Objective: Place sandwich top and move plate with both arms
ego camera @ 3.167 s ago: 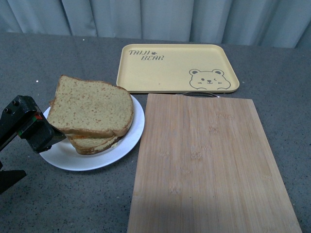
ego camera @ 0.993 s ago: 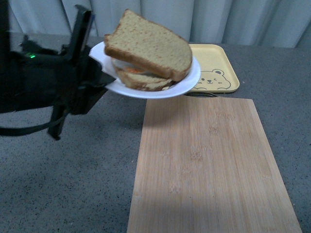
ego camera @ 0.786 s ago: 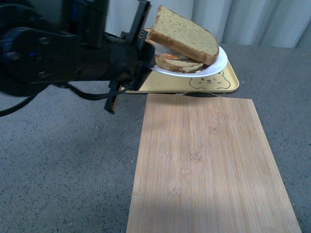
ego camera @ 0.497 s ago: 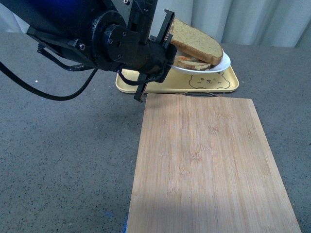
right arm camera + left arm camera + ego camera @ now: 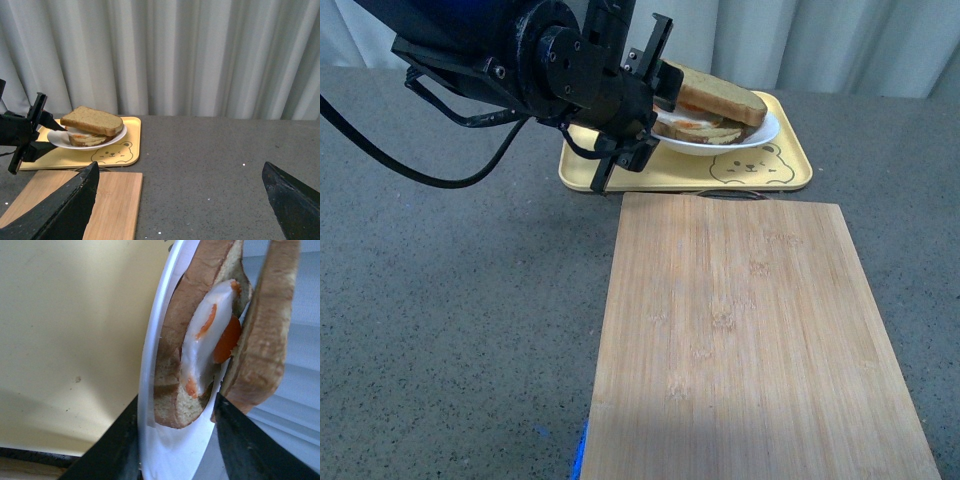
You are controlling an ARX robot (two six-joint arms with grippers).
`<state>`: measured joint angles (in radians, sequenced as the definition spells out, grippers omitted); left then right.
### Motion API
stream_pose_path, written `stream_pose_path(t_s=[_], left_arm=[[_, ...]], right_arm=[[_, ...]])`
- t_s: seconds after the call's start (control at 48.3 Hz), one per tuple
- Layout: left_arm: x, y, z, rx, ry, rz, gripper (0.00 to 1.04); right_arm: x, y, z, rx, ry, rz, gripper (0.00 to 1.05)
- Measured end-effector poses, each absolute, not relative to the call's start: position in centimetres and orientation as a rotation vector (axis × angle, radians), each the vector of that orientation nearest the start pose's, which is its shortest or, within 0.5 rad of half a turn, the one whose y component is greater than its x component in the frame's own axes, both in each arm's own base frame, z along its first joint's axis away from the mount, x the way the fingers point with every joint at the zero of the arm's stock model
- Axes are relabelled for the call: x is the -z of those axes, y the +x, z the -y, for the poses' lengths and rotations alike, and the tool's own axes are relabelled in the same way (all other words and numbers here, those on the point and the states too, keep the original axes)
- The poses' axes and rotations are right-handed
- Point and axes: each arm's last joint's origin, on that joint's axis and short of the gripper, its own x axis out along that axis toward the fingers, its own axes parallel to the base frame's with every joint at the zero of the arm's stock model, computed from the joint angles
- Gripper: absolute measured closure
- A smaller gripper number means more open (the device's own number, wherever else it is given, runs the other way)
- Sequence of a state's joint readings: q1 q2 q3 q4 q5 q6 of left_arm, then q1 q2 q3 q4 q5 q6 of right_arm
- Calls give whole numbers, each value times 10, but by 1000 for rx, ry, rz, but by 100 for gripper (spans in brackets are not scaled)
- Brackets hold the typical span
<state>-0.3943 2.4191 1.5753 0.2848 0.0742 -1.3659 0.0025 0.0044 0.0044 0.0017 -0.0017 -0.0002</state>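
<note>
The white plate (image 5: 752,138) hangs low over the yellow bear tray (image 5: 620,172), roughly level. My left gripper (image 5: 658,108) is opening at its near-left rim. The sandwich top (image 5: 722,97), a tan-brown slice, lies on the smaller slices with fried egg. In the left wrist view the black fingers (image 5: 116,450) stand apart on either side of the plate rim (image 5: 148,390), with the egg (image 5: 207,340) and the sandwich top (image 5: 265,330) beyond. I cannot tell whether the plate touches the tray. My right gripper (image 5: 180,200) is open over bare grey table, far from the plate (image 5: 56,141) and the sandwich top (image 5: 94,120).
A bamboo cutting board (image 5: 740,330) fills the near right of the grey table, just in front of the tray. Grey curtains (image 5: 200,55) close off the back. The left arm's black body and cables (image 5: 500,70) reach over the table's back left.
My left arm lifted the plate with the sandwich from the table's left and carried it right and back. In the last half second it sank and levelled over the yellow tray.
</note>
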Motion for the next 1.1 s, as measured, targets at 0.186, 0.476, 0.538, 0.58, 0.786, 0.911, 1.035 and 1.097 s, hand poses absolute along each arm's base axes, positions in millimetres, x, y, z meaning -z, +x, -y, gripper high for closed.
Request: stream_pose_path(t_s=[0.186,0.476,0.538,0.58,0.786,0.911,1.035,1.097], left_arm=[[-100,458,186,0,-1190,-752,27],[-150,430,165,26,-910,-598,7],[-161,416,160,43,-738,-521,7],[-167,403,158,77,-605,-476,7],[-158,344,144,44,-143,-155,25],[-159,306,103,19,-62,-20,48],[-166,280,77,3,-40,10,67],[-164,262,63,3,-26,-2,81]], right_arm=[[-165,98,0,-4,0,2,9],[-165,98,0,-4,0,2,9],[-165,98,0,-4,0,2,9],[-165,98,0,-4,0,2,9],[-165,98,0,-5,0,2,9],[-165,98,0,-3,0,2,9],[-165,98,0,-3,0,2,9],[-165,98,0,-5,0,2,9]])
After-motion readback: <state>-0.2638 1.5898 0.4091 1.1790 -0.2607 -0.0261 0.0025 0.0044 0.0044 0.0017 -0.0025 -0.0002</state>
